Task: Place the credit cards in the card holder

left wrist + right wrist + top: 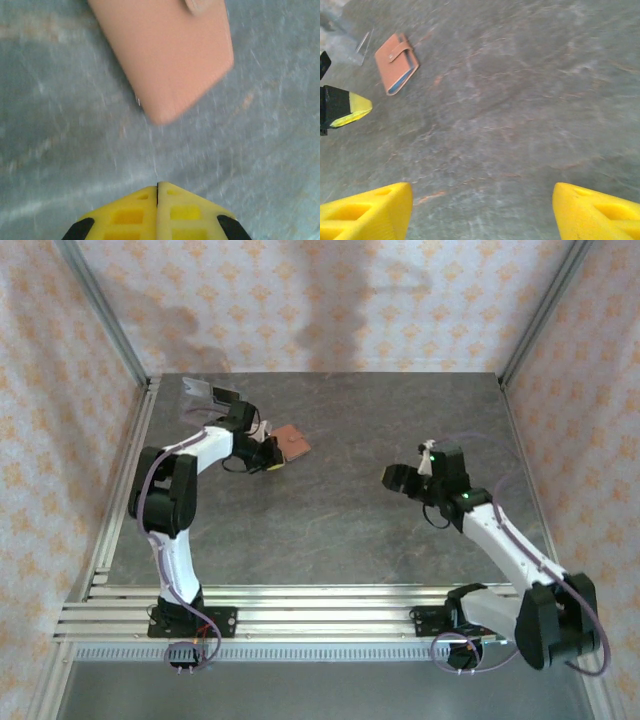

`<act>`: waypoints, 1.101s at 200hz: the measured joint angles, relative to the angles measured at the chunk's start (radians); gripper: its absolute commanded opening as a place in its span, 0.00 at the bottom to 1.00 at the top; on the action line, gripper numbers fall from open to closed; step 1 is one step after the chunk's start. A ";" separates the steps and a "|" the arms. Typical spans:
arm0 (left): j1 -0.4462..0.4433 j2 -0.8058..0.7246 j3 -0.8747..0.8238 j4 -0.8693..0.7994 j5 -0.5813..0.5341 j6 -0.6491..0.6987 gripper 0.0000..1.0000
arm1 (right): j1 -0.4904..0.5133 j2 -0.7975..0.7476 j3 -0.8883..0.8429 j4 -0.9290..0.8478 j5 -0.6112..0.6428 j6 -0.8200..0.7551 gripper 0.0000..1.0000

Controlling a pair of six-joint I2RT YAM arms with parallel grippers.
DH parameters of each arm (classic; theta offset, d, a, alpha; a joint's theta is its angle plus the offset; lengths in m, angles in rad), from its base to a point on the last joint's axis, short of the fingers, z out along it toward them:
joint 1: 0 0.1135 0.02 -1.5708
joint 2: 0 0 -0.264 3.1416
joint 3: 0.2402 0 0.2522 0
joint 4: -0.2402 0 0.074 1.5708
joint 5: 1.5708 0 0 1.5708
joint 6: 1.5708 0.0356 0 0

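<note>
Upper left of frame: closed card holder (292,443), left gripper (272,458) pinched together beside its edge; right gripper (393,478) spread over open tabletop (330,540).

Reddish-brown card holder (396,63), blue-grey stripe down its edge, on a grey, white-veined table (330,530); beyond the table, pale walls (330,300) with orange motifs; right gripper (481,192) bright yellow.

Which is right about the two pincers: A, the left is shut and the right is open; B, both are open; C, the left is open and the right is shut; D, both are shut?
A: the left pincer is closed with no gap, just short of the card holder, while the right pincer gapes wide.
</note>
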 measured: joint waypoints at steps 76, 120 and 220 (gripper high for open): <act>0.003 -0.382 -0.349 0.050 -0.084 -0.070 0.43 | 0.184 0.600 0.459 0.034 -0.026 0.076 0.61; 0.074 -0.398 -0.370 0.111 -0.182 -0.090 0.59 | 0.210 0.896 0.678 0.130 -0.055 0.224 0.56; 0.101 -0.190 -0.295 0.458 -0.212 -0.080 0.66 | 0.220 1.116 0.932 0.174 -0.115 0.365 0.55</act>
